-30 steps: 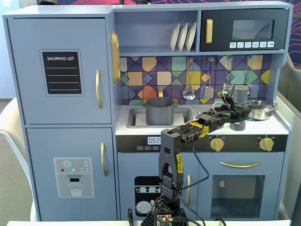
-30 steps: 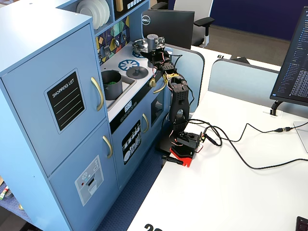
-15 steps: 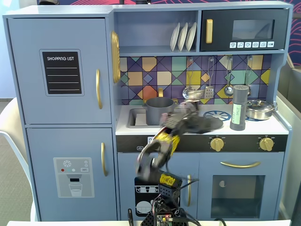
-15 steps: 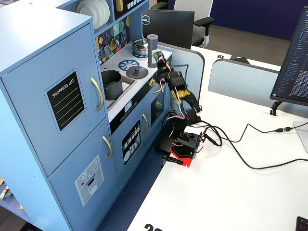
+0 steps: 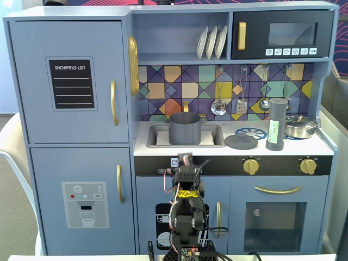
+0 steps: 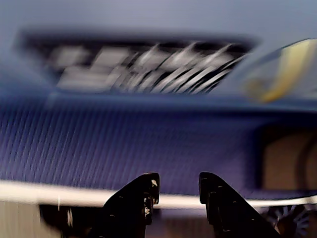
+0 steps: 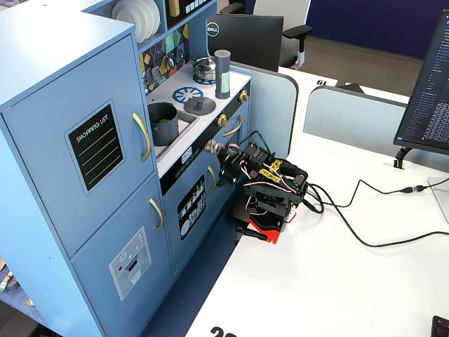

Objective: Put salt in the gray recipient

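Note:
The salt is a tall gray shaker with a pale green label, standing upright on the right of the toy kitchen counter; it also shows in the other fixed view. The gray recipient is a dark gray pot standing in the sink, seen from the side in a fixed view. My gripper is low in front of the counter's front edge, below the sink and far from the salt. In the blurred wrist view the gripper has its jaws apart with nothing between them.
A flat gray lid lies on the counter between the pot and the salt. A shiny steel pot stands right of the salt. Utensils hang on the back wall. The arm's base stands on the white table, with cables running right.

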